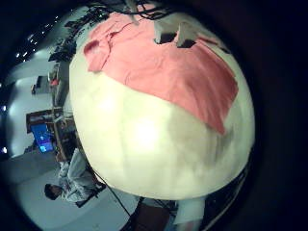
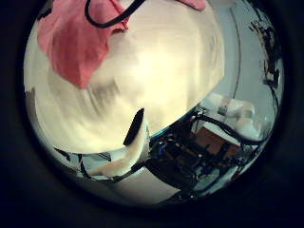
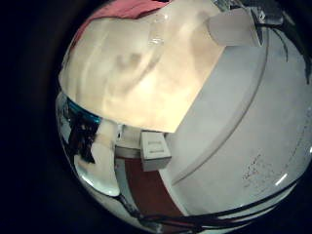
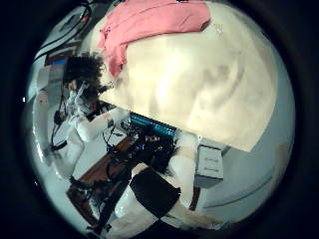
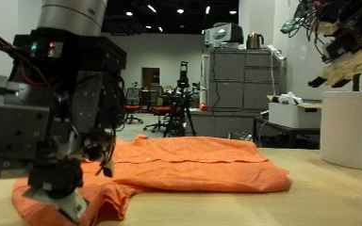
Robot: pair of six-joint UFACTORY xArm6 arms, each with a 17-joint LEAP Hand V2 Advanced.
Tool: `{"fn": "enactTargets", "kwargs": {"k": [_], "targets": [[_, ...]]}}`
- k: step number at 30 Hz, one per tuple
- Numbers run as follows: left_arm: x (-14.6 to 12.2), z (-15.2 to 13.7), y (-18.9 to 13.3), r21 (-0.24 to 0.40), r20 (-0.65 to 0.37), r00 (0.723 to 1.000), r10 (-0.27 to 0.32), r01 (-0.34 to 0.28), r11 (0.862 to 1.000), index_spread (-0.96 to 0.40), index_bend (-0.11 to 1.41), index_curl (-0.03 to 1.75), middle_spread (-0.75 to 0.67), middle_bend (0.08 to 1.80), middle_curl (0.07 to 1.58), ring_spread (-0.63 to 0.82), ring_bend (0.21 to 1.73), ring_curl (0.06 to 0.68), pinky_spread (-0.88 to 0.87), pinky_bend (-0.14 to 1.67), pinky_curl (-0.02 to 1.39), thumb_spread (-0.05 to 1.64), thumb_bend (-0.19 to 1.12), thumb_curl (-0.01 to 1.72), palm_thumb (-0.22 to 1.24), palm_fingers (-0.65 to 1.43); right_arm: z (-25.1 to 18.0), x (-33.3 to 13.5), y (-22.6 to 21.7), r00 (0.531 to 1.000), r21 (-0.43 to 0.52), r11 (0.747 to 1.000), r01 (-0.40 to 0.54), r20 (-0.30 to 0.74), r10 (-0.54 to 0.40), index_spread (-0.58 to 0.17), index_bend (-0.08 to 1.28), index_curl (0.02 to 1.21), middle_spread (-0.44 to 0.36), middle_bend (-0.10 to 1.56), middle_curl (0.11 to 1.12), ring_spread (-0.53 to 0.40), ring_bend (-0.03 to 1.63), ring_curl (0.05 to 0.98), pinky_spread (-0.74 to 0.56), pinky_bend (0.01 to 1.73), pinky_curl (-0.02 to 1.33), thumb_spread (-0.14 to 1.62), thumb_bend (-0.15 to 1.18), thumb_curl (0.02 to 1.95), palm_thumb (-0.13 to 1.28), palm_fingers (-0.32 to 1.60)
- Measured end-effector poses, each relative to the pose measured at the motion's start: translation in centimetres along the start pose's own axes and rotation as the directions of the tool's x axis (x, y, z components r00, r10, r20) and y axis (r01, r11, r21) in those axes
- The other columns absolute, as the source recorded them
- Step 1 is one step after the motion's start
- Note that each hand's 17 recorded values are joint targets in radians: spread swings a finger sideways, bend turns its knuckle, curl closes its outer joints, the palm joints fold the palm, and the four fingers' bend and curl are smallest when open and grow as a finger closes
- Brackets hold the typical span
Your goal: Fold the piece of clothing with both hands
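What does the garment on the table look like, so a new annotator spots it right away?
Start from the pale wooden table in the outside view. The piece of clothing lies spread across it, mostly flat with rumpled edges, one end bunched at the near hand. It is the only soft thing there, salmon-orange against the light tabletop.

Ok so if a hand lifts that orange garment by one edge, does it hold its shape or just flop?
Most likely it flops: the orange garment lies flat on the table with soft wrinkles and a bunched corner beside the near hand, so it looks thin and limp. It probably weighs little for its spread. Pushed, it would likely bunch up rather than slide as one piece.
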State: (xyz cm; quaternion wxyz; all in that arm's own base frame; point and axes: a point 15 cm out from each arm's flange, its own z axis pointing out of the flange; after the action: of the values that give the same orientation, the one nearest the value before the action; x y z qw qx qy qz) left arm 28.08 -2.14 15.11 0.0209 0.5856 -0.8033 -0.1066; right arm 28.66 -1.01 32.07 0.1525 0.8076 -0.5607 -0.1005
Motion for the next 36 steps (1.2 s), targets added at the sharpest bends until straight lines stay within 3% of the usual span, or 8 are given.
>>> {"fn": "enactTargets", "kwargs": {"k": [6, 12, 18, 19, 21, 26, 30, 36], "targets": [[-0.4, 1.5, -1.7, -0.056, -0.007, 1.000, -0.003, 0.003, 0.998, 0.04, 0.17, 0.32, 0.24, 0.18, 0.30, 0.49, 0.49, 0.224, 0.40, 0.34, 0.32, 1.02, -0.03, 0.29, 0.33, 0.01, 0.2, 0.1, -0.8, 1.000, -0.015, 1.000, 0.004, 0.003, -0.004, -0.254, 0.17, 0.31, 0.202, 0.19, 0.30, 0.250, 0.20, 0.239, 0.34, 0.35, 0.32, 1.23, -0.01, 0.21, 0.23, 0.09], [-0.9, 1.8, -2.5, -0.053, -0.010, 0.999, -0.034, 0.034, 0.998, 0.05, 0.17, 0.32, 0.18, 0.24, 0.32, 0.42, 0.48, 0.218, 0.39, 0.31, 0.31, 1.02, -0.02, 0.30, 0.34, 0.10, 0.7, 0.0, -1.1, 1.000, -0.032, 0.999, 0.012, 0.006, -0.012, -0.254, 0.17, 0.31, 0.179, 0.19, 0.30, 0.240, 0.20, 0.247, 0.34, 0.34, 0.32, 1.23, -0.01, 0.21, 0.23, 0.09], [-1.3, 1.6, -2.9, -0.041, -0.010, 0.998, -0.060, 0.060, 0.997, 0.01, 0.19, 0.34, -0.02, 0.45, 0.39, 0.18, 0.50, 0.218, 0.20, 0.25, 0.29, 1.03, -0.02, 0.30, 0.37, 0.43, 1.0, 0.0, -1.4, 1.000, -0.041, 0.999, 0.013, 0.008, -0.013, -0.254, 0.17, 0.31, 0.160, 0.18, 0.30, 0.239, 0.20, 0.251, 0.34, 0.34, 0.31, 1.25, -0.01, 0.21, 0.24, 0.09], [-1.4, 1.7, -2.9, -0.044, -0.010, 0.998, -0.066, 0.065, 0.997, -0.03, 0.16, 0.34, -0.09, 0.55, 0.43, 0.07, 0.53, 0.222, 0.05, 0.32, 0.31, 1.04, -0.01, 0.31, 0.41, 0.61, 1.0, 0.0, -1.4, 1.000, -0.041, 0.999, 0.014, 0.009, -0.013, -0.254, 0.17, 0.31, 0.155, 0.18, 0.30, 0.239, 0.21, 0.253, 0.34, 0.33, 0.31, 1.25, -0.01, 0.21, 0.24, 0.09], [-1.4, 1.8, -3.0, -0.053, -0.010, 0.997, -0.071, 0.071, 0.996, -0.06, 0.16, 0.34, -0.14, 0.59, 0.45, -0.03, 0.57, 0.228, -0.08, 0.41, 0.32, 1.05, 0.00, 0.31, 0.44, 0.73, 1.0, 0.0, -1.4, 1.000, -0.042, 0.999, 0.013, 0.010, -0.013, -0.257, 0.17, 0.31, 0.153, 0.18, 0.30, 0.239, 0.21, 0.254, 0.34, 0.33, 0.31, 1.25, -0.01, 0.21, 0.24, 0.09], [-1.7, 1.9, -2.6, -0.114, -0.011, 0.997, -0.079, 0.077, 0.990, -0.22, 0.19, 0.38, -0.30, 0.75, 0.58, -0.37, 0.85, 0.339, -0.42, 0.72, 0.44, 1.08, 0.09, 0.38, 0.71, 1.12, 1.0, 0.1, -1.6, 1.000, -0.041, 0.999, 0.015, 0.008, -0.015, -0.263, 0.17, 0.31, 0.140, 0.18, 0.29, 0.240, 0.21, 0.256, 0.34, 0.33, 0.31, 1.26, -0.01, 0.21, 0.24, 0.10], [-1.8, 1.6, -2.2, -0.155, -0.011, 0.997, -0.078, 0.075, 0.985, -0.32, 0.23, 0.44, -0.39, 0.80, 0.67, -0.45, 1.08, 0.449, -0.55, 0.91, 0.54, 1.04, 0.11, 0.45, 0.83, 1.15, 1.1, 0.0, -1.8, 1.000, -0.043, 0.999, 0.019, 0.008, -0.018, -0.270, 0.18, 0.31, 0.124, 0.19, 0.30, 0.236, 0.22, 0.259, 0.34, 0.31, 0.31, 1.26, -0.01, 0.21, 0.24, 0.12], [-2.4, 0.3, -0.9, -0.210, 0.003, 0.997, -0.071, 0.070, 0.975, -0.44, 0.31, 0.56, -0.48, 0.82, 0.81, -0.47, 1.25, 0.532, -0.62, 1.09, 0.63, 0.98, 0.11, 0.55, 0.93, 1.04, 1.9, -0.6, -3.3, 0.999, -0.049, 0.998, 0.048, 0.000, -0.048, -0.273, 0.15, 0.30, 0.085, 0.20, 0.31, 0.185, 0.32, 0.279, 0.30, 0.31, 0.31, 1.28, 0.00, 0.21, 0.30, 0.23]]}}
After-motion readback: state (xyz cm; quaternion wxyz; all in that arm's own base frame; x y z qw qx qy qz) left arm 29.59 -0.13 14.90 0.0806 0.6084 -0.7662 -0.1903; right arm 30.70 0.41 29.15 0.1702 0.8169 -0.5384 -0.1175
